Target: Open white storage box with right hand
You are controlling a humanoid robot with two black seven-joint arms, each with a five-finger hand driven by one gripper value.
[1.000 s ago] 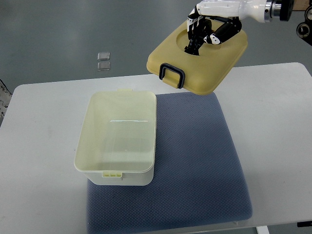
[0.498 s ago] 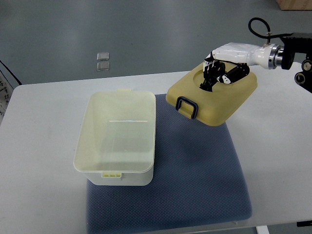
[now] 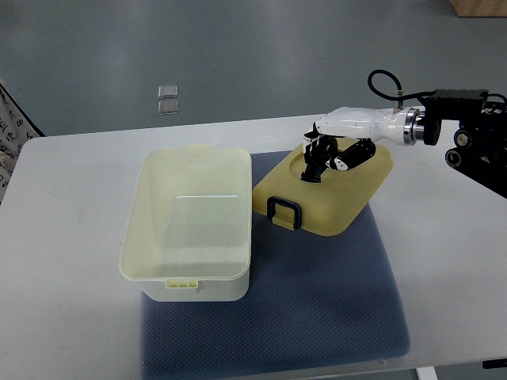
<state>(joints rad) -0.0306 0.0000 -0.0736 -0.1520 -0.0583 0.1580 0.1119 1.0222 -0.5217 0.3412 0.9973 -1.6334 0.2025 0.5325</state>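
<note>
Box (image 3: 190, 222) sat open on mat (image 3: 317, 301). Your R hand (image 3: 321, 158) gripped lid (image 3: 325, 194) via its top recess, lid low beside box, prob. for set-down.

No readable text anywhere here. At the far left edge, just left of the table (image 3: 71, 237), a white sheet (image 3: 9, 119) carries small dark marks, too tiny and blurred to make out. Nothing else bears labels, brands or numbers.
</note>
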